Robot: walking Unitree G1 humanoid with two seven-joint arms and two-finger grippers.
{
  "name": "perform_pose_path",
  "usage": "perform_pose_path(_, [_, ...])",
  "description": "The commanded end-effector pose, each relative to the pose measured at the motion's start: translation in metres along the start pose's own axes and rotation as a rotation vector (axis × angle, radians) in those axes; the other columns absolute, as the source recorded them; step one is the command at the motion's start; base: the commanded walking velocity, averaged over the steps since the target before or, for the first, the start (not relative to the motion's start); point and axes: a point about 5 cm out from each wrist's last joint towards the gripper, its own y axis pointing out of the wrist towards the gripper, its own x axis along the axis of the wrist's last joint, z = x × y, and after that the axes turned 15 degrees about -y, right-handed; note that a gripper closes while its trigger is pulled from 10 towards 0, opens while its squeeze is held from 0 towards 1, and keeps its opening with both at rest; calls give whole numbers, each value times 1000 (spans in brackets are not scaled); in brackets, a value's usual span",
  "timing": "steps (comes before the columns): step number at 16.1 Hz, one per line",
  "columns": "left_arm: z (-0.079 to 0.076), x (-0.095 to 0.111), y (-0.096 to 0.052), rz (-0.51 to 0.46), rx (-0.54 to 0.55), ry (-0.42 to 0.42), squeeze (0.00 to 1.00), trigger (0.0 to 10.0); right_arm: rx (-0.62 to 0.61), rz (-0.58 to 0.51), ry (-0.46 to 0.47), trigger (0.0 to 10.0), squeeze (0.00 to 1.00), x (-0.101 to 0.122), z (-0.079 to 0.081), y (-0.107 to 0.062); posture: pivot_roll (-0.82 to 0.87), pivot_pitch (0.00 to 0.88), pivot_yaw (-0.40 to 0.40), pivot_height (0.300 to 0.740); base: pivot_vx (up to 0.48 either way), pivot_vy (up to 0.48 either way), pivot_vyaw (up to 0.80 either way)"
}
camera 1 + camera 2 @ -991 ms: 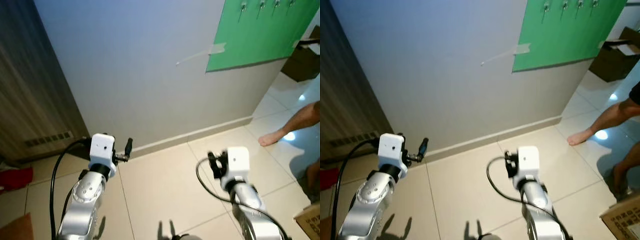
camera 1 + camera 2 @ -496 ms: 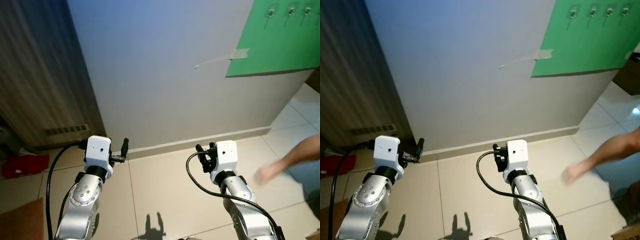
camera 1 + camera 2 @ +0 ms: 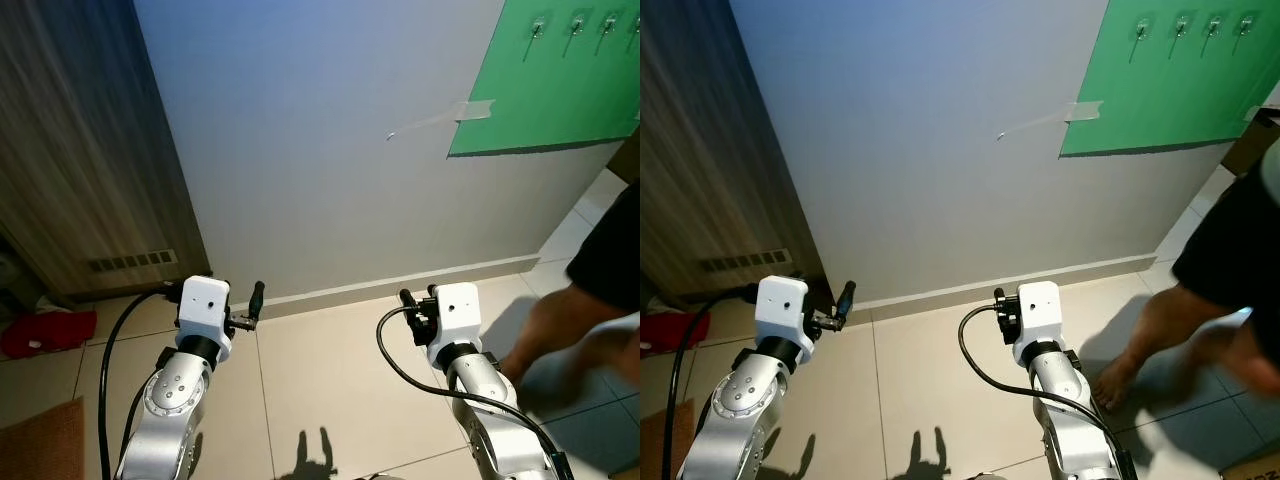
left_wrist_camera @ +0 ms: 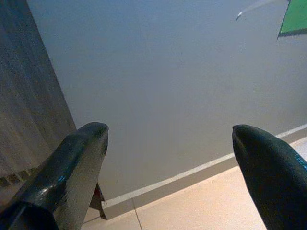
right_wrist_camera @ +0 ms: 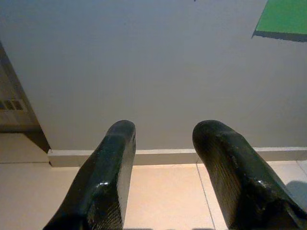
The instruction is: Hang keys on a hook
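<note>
Both pincers empty, fingers apart: left pincer [image 4: 168,158] wide, right pincer [image 5: 163,158] narrower. Hooks [image 3: 1180,24] on green board [image 3: 1180,90], person's leg [image 3: 1160,330] nearby.

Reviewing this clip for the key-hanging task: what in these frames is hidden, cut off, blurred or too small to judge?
- Hooks on the green board: too small in the eye views to tell if anything hangs there; the board is cut by the frame edge.
- Person: cut off at the right edge, foot blurred.
- Red item on the floor: partly cut off by the left edge, unidentifiable.
- Left gripper and right gripper: open, nothing between the fingers.
</note>
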Motion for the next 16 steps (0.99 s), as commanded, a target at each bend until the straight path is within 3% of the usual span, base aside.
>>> perform_pose_path(1, [-3,5,3,-21,-13,4,0,10000,5,-6,-2,10000,0,2,0,2,-15,0,-32,740,0,0,0])
perform_pose_path(7, [1,5,-5,-48,23,-35,0,10000,33,-8,-15,10000,0,2,1,-1,-10,0,-58,740,0,0,-633])
perform_pose_path(10, [-2,8,-3,-67,-19,-28,0,10000,39,-15,-11,10000,0,3,4,-4,-10,0,-57,740,0,0,-800])
perform_pose_path(16, [-11,9,0,-57,-108,1,0,10000,-55,31,-1,10000,0,-11,-8,-16,-37,0,-18,740,382,0,-800])
